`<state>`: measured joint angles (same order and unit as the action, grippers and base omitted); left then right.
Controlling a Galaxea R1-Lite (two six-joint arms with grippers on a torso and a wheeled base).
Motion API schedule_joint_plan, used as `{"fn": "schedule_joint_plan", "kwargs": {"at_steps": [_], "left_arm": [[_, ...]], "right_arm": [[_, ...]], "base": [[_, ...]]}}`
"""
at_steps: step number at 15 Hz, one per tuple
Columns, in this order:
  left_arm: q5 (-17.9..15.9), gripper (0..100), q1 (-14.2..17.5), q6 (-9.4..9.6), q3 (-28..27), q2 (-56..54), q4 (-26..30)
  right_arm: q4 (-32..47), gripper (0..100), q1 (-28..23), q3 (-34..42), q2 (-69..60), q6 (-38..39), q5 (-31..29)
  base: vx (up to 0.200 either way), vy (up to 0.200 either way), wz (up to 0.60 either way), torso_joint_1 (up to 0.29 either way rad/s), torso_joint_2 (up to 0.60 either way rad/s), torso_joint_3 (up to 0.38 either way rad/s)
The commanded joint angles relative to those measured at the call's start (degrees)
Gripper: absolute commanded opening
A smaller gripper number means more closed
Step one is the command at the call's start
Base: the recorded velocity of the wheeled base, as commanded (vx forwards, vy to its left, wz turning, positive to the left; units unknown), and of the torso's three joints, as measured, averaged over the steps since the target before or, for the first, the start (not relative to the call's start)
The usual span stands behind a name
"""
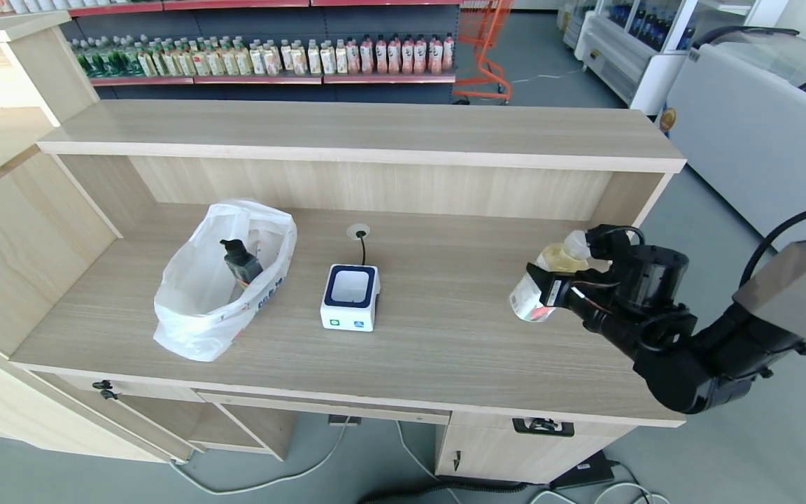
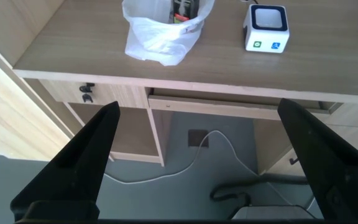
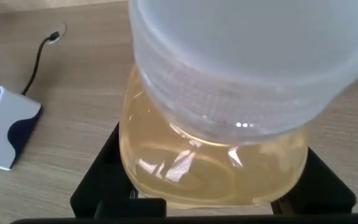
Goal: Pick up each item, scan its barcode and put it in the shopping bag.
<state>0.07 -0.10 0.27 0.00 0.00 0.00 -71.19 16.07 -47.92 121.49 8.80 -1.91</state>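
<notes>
Scan step pending: right gripper (image 1: 541, 285) clamped on bottle (image 1: 558, 260), above the counter (image 1: 445, 336), well right of scanner (image 1: 350, 295); label should face it next. Left gripper (image 2: 194, 162): fingers apart.

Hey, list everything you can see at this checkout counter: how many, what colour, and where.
counter: one, light wood, in front of the robot
shopping bag: one, white, open, on the counter's left part
pump-top item: one, black, inside the shopping bag
scanner: one, white with a dark blue frame, mid-counter, right of the shopping bag
cable: one, black, from the scanner's back to a hole in the counter
bottle: one, clear with pale yellow liquid, held above the counter's right part
shelf bottles: many, green to pink, on the red shelf behind
left tool: one, black, open, above the counter's front edge
right tool: one, black, shut on the bottle
</notes>
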Motion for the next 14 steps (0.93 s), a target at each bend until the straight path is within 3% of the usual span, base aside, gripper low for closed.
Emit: {"fn": "schedule_joint_plan", "kwargs": {"at_steps": [1, 4, 5, 7, 14], "left_arm": [[0.0, 100, 0.0, 0.0, 0.0, 0.0, 0.0], [0.0, 100, 0.0, 0.0, 0.0, 0.0, 0.0], [0.0, 100, 0.0, 0.0, 0.0, 0.0, 0.0], [0.0, 100, 0.0, 0.0, 0.0, 0.0, 0.0], [0.0, 100, 0.0, 0.0, 0.0, 0.0, 0.0]], "right_arm": [[6.6, 0, 1.6, 4.1, -9.2, 4.3, 10.6], [9.5, 0, 2.7, 8.1, -14.4, 8.8, 22.6], [11.3, 0, 2.8, 9.0, -16.5, 8.7, 30.8], [12.7, 0, 4.3, 9.2, -17.2, 8.1, 36.7], [15.6, 0, 11.5, 11.4, -22.9, 9.5, 37.2]], "base": [[0.0, 0.0, 0.0, 0.0, 0.0, 0.0], [0.0, 0.0, 0.0, 0.0, 0.0, 0.0], [0.0, 0.0, 0.0, 0.0, 0.0, 0.0], [0.0, 0.0, 0.0, 0.0, 0.0, 0.0], [0.0, 0.0, 0.0, 0.0, 0.0, 0.0]]}}
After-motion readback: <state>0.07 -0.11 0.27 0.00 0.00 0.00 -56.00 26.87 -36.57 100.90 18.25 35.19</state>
